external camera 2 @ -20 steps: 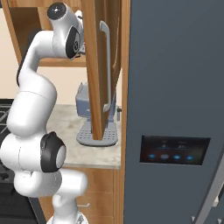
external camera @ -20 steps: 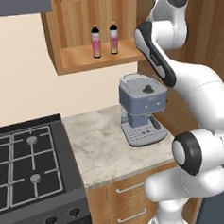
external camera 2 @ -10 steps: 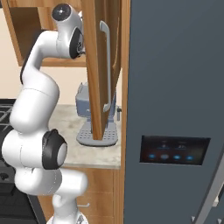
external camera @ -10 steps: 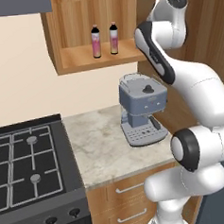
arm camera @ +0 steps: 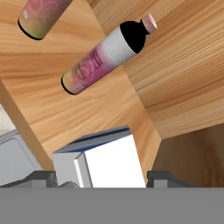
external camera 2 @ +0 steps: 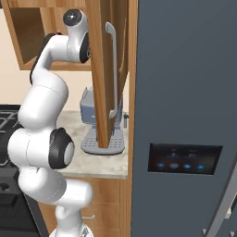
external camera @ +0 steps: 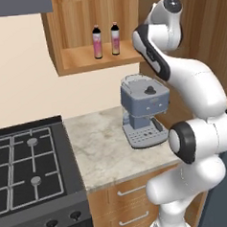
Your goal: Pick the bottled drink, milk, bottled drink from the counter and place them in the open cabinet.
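Observation:
In the hand view my gripper [arm camera: 103, 179] is shut on the milk [arm camera: 109, 164], a white carton with a blue panel that sits between the two dark fingertips [arm camera: 41, 177]. Behind it lies the wooden floor of the open cabinet [arm camera: 87, 109]. On that floor stand two bottled drinks, one with a pink label [arm camera: 103, 54] and one cut off at the frame's top [arm camera: 41, 17]. The left base view shows both bottled drinks [external camera: 97, 42] [external camera: 115, 38] upright on the cabinet's shelf [external camera: 93, 64], with my arm raised just to their right. My own arm links hide the hand there.
A grey coffee machine [external camera: 144, 111] stands on the counter [external camera: 103, 149] below the cabinet. A black gas stove [external camera: 28, 164] lies to the left. A wooden door with a metal handle [external camera 2: 99, 69] and a dark fridge front [external camera 2: 185, 115] stand close on the right.
The arm has shifted only slightly at the cabinet. Both bottles stand where they were.

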Controlling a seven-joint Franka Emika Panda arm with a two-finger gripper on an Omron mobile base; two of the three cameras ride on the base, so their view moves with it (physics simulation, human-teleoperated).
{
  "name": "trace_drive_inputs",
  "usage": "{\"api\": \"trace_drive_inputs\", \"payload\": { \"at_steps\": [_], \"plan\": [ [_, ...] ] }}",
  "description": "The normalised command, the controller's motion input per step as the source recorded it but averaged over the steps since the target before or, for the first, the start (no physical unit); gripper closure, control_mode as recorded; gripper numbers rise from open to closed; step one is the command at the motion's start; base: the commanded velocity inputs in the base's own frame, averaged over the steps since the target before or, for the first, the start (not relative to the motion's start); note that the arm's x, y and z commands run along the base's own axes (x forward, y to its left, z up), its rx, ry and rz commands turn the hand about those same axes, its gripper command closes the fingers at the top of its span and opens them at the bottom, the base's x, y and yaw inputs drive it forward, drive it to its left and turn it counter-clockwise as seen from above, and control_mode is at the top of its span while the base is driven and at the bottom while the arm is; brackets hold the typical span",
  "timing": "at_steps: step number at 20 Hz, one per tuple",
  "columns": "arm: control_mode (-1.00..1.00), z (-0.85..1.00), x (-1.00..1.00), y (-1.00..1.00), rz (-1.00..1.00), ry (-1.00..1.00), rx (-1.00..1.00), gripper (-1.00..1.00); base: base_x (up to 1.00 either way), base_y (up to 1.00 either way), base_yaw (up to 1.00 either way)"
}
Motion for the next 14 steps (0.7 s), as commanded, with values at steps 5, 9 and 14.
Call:
{"api": "trace_drive_inputs", "payload": {
  "at_steps": [5, 9, 14],
  "plan": [
    [-1.00, -0.08, 0.44, 0.00, 0.00, -0.03, 0.00, 1.00, 0.00, 0.00, 0.00],
    [-1.00, -0.13, 0.59, 0.00, 0.00, -0.04, 0.00, 1.00, 0.00, 0.00, 0.00],
    [-1.00, -0.16, 0.51, 0.00, 0.01, -0.05, 0.00, -1.00, 0.00, 0.00, 0.00]
  ]
}}
